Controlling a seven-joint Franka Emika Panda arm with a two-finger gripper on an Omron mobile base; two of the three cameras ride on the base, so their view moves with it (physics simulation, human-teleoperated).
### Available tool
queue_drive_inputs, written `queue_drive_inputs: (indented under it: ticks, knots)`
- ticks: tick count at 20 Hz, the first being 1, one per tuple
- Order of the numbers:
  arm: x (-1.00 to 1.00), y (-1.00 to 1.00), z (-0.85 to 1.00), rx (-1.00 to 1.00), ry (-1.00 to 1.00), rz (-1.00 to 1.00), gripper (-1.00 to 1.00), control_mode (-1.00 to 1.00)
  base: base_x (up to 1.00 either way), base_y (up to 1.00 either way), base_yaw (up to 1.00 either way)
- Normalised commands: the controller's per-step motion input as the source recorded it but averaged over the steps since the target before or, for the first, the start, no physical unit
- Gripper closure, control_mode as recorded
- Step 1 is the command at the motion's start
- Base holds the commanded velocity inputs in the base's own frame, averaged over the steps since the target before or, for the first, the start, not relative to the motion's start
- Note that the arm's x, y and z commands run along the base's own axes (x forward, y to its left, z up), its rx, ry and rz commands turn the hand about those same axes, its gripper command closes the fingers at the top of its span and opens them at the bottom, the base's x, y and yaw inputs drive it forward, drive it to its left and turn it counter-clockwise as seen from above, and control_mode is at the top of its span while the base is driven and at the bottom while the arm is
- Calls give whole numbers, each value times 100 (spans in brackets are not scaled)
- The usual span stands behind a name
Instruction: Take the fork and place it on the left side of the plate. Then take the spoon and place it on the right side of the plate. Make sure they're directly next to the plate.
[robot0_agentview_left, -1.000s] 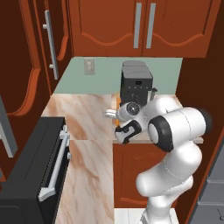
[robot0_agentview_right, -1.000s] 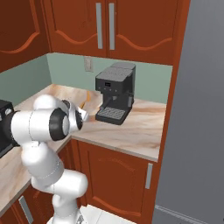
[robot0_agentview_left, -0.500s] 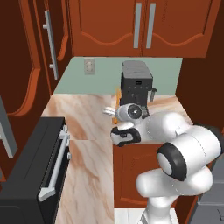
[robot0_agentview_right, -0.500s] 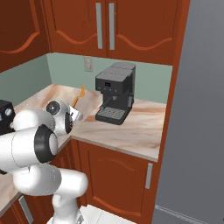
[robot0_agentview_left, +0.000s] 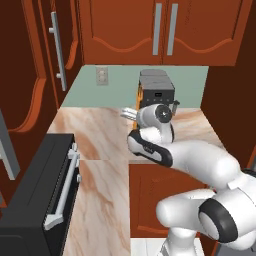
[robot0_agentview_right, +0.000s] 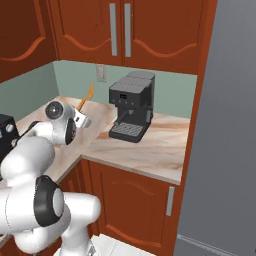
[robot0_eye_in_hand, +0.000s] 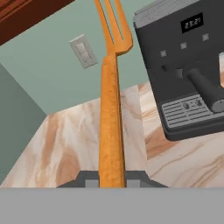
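arm raised, end effector (robot0_eye_in_hand: 111, 180) clamped shut

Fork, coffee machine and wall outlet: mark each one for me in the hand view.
fork (robot0_eye_in_hand: 109, 131): hand view, middle of its orange handle, held in the gripper.
coffee machine (robot0_eye_in_hand: 183, 65): hand view, its dark front panel.
wall outlet (robot0_eye_in_hand: 83, 51): hand view, centre of its plate on the green wall.

You have a marbled counter (robot0_agentview_left: 100, 145) across the middle of the left base frame; a dark coffee machine (robot0_agentview_right: 131, 105) stands on it at the back, centre-right.
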Motion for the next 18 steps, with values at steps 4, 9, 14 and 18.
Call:
queue_drive_inputs:
  ticks: [4,9,14,18]
  knots:
    - [-41,0,48,2,4,0,100,-100,0,0,0]
    - [-51,0,26,0,5,1,100,-100,0,0,0]
    - [-55,0,30,0,3,1,100,-100,0,0,0]
    - [-64,0,1,0,0,0,100,-100,0,0,0]
